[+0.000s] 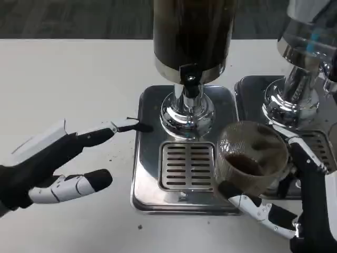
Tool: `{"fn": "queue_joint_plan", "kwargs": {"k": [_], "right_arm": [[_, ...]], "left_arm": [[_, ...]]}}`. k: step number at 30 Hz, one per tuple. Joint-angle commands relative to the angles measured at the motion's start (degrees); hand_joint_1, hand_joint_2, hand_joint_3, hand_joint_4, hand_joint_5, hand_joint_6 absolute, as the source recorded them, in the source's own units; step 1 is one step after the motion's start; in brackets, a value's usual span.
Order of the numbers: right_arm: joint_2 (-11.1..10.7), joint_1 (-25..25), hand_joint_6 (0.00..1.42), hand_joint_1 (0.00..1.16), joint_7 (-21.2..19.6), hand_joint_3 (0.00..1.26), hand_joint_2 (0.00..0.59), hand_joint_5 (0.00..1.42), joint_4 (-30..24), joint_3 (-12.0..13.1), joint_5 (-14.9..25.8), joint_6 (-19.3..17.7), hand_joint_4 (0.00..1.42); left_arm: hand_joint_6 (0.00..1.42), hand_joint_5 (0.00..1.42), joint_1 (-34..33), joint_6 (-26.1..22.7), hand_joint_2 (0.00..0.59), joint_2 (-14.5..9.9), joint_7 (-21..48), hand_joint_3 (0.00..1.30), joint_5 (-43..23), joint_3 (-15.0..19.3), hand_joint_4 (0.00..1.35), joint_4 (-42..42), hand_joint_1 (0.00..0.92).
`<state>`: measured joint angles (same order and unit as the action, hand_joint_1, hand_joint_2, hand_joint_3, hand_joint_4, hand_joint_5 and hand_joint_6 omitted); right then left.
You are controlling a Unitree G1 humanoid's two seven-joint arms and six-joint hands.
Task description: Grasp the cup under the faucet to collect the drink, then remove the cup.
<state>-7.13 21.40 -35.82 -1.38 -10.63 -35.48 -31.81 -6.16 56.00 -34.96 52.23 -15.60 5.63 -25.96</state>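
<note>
Head view. The fingers (239,196) of the right hand (287,203) wrap the clear cup (251,157) from below and from its right side, with one dark fingertip pressed against the lower front of the cup wall; the hand holds the cup tilted, its mouth turned toward the camera. A shallow pool of dark drink (246,164) lies in the cup bottom. The cup sits at the right edge of the slotted drip grille (187,165), to the right of and lower in the picture than the faucet (190,80), not beneath it.

The left hand (50,166) hovers above the white surface (68,84) to the left of the machine, holding nothing; its fingers (100,132) are spread apart, the upper one reaching to the left rim of the steel base tray (147,184), the lower one well short of it.

The faucet projects from the dark drink dispenser (192,31), which stands on a polished chrome pedestal (187,113) at the rear of the base tray. A second dispenser (303,58) with its own tray stands just beside it at right, partly behind the right forearm.
</note>
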Motion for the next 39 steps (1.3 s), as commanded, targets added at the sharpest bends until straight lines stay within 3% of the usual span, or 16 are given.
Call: {"fn": "queue_joint_plan", "kwargs": {"k": [1, 23, 39], "right_arm": [[0.22, 1.80, 1.21, 0.68, 0.50, 0.62, 0.236, 0.88, -3.58, 0.71, 0.91, -2.58, 0.73], [1.85, 10.08, 1.23, 0.69, 2.28, 0.63, 0.232, 0.91, -9.54, 0.68, 0.63, -6.01, 0.74], [2.79, 12.88, 1.24, 0.71, 3.32, 0.63, 0.221, 0.91, -12.15, 1.17, 0.60, -6.90, 0.74]], "left_arm": [[0.11, 0.09, 1.99, -1.15, 0.188, -1.37, 0.61, 0.20, -1.86, -0.49, 0.11, 3.13, 0.000], [0.11, 0.10, 7.56, -1.31, 0.193, -2.95, 3.21, 0.21, -5.08, -1.51, 0.12, 8.57, 0.000], [0.11, 0.10, 8.66, -1.04, 0.184, -3.57, 3.96, 0.21, -6.18, -1.52, 0.12, 9.83, 0.000]]}}
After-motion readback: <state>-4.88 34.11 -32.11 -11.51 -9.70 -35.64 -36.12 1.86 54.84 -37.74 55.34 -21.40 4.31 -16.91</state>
